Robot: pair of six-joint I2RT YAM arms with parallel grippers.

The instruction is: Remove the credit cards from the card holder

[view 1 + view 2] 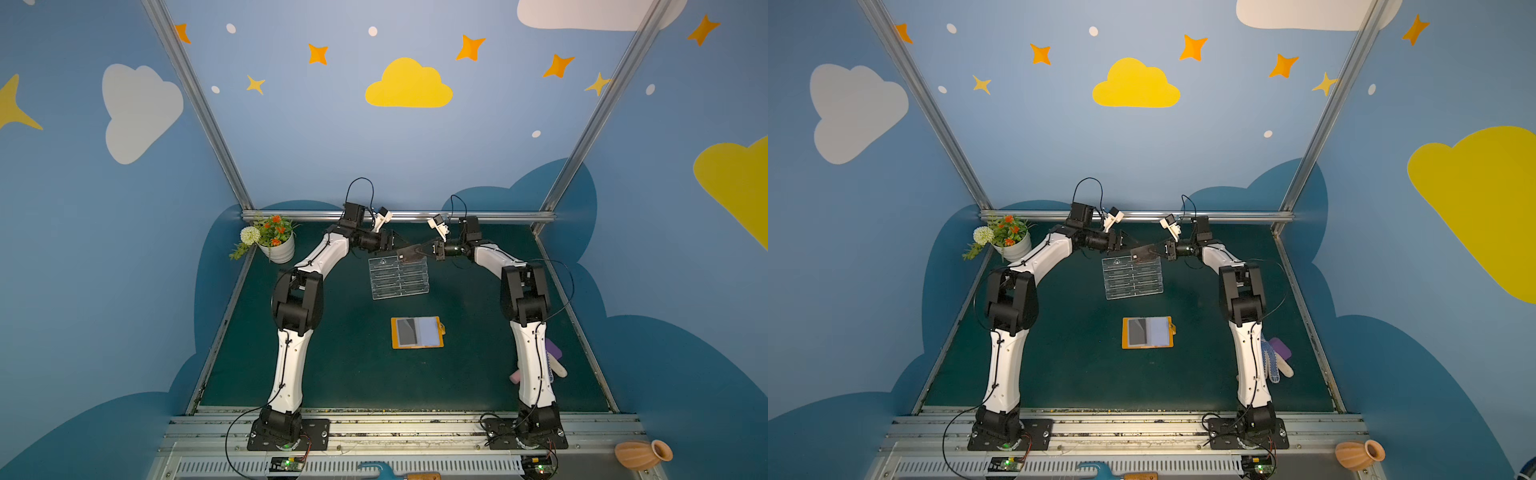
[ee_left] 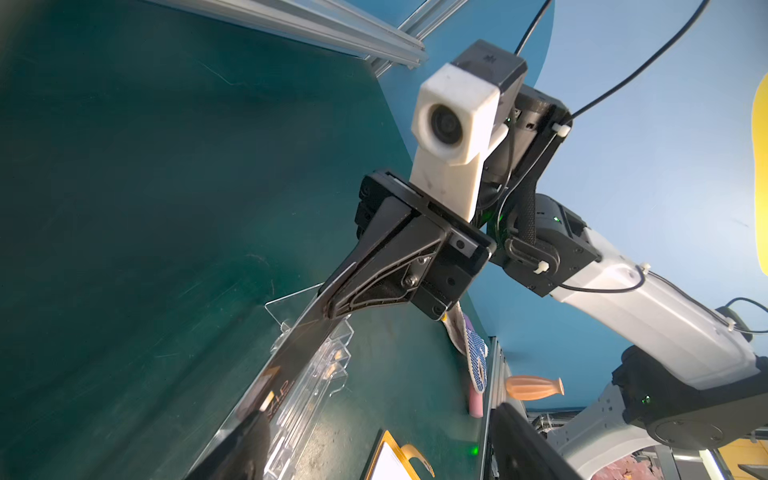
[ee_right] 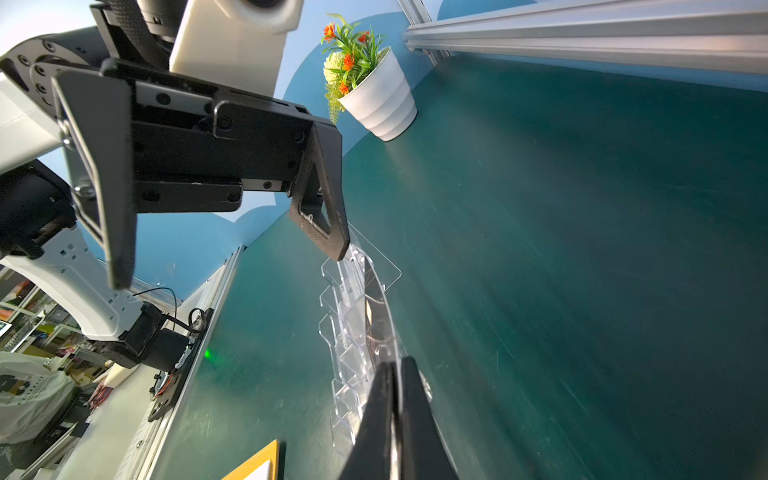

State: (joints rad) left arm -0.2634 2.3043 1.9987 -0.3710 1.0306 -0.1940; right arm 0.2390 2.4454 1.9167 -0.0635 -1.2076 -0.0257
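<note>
green mat (image 1: 332, 365), blue walls. clear stand (image 1: 399, 278) sits just below both grippers. holder (image 1: 417, 346) lies open and flat, well apart from them, toward the arm bases. left gripper (image 1: 399, 244) spread, just beside the card's free end; contact unclear. right gripper (image 1: 419, 250) pinches a dark card (image 1: 409, 254) over the stand's top.

Both top views look steeply down from high above the near edge of the counter (image 1: 332, 365), far from the stand (image 1: 398, 277) at mid-frame; they overlap almost wholly. The left wrist view sits close beside the stand, facing past it toward the vase (image 2: 534, 387). The right wrist view, equally close, faces past it toward the plant (image 3: 374, 95). All four share the stand and the holder (image 1: 428, 332).
</note>
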